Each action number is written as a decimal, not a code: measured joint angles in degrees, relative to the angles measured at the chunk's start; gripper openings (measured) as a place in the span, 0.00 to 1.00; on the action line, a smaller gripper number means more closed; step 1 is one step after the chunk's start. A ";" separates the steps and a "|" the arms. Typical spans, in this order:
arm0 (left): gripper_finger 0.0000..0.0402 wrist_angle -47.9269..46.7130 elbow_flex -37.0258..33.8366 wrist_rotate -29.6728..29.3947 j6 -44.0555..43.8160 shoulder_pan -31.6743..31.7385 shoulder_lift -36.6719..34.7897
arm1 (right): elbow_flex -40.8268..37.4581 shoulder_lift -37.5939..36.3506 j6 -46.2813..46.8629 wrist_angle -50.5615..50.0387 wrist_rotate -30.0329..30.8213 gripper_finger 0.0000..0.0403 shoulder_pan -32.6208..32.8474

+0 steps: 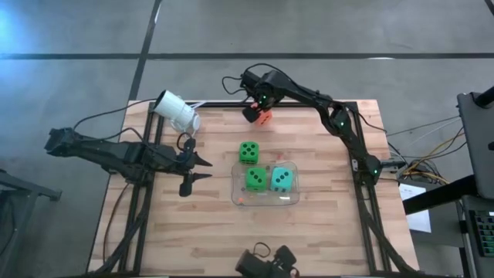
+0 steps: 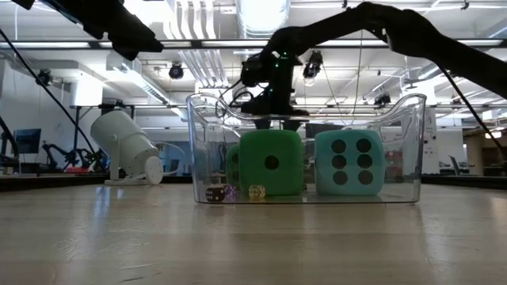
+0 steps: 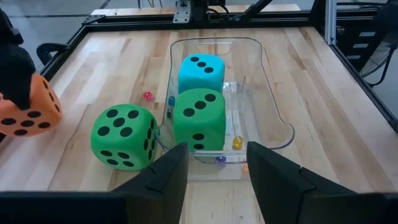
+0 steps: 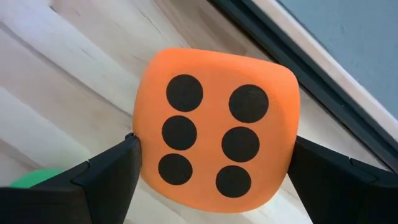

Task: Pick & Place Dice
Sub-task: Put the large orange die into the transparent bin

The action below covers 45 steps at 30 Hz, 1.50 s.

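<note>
- Your right gripper (image 1: 258,113) holds the orange die (image 4: 216,129) at the far edge of the table (image 1: 193,232), with the jaws spread wide against two opposite faces. In the low view, the gripper looks raised above table height.
- The die looks soft, and the fingers (image 4: 106,177) catch only its sides. It could twist or slip out on the way across, and so close to the far edge a drop might roll off the table.
- The tray (image 1: 293,199), a clear one near the table's middle, already holds a green die (image 1: 256,179) and the teal die (image 1: 281,178) side by side. Little room looks left, so a low approach could snag the rim or land the orange die on top, where it may tumble back out.
- A second green die (image 1: 248,152) sits on the table just outside the tray's far side, right between the orange die and the tray. Carry high or you may knock it.
- A few tiny dice (image 3: 236,143) lie on the tray floor and could leave a big die resting unevenly.
- Your left gripper (image 1: 202,169) hovers on the tray's left side, empty, with the jaws partly open and pointing at the tray. It could crowd the drop.
- The white camera (image 1: 177,112) lies tipped near the far left corner, clear of the route.
</note>
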 joint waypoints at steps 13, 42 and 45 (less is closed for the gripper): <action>0.43 0.02 -0.02 0.00 -0.02 0.00 0.00 | 0.00 -7.04 -2.05 -1.70 -0.06 0.89 1.30; 0.43 0.54 -0.02 -0.02 -0.03 0.04 0.00 | 0.00 -24.18 -13.00 -15.17 -2.08 0.89 16.80; 0.43 0.60 -0.02 -0.02 -0.03 0.04 0.00 | -0.09 -24.60 -13.98 -15.15 -2.25 0.89 19.47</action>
